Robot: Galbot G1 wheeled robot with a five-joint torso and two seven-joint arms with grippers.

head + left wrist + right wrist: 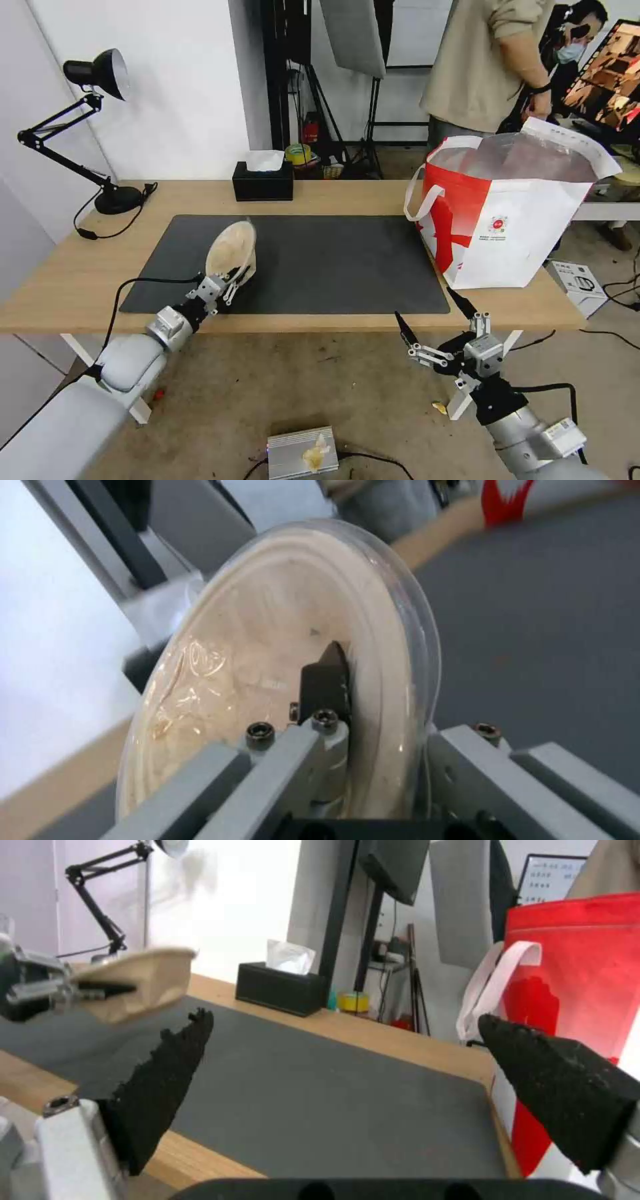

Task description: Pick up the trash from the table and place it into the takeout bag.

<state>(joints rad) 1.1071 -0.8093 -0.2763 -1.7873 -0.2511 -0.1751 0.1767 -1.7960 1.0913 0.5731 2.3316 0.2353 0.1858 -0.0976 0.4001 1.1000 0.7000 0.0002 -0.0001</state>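
Note:
My left gripper (235, 275) is shut on the rim of a tan oval bowl (231, 251), holding it tilted on edge above the left part of the dark mat (333, 267). In the left wrist view one black fingertip (328, 680) presses inside the bowl (267, 670), under its clear lid. The bowl (137, 982) also shows lifted in the right wrist view. The white-and-red takeout bag (513, 213) stands open at the table's right end. My right gripper (432, 312) hangs open in front of the table's front edge, near the bag (580, 970).
A black tissue box (263, 180) sits at the back of the table (80, 273) and a black desk lamp (100, 133) at the back left. A person stands behind the bag. A silver box (301, 453) lies on the floor.

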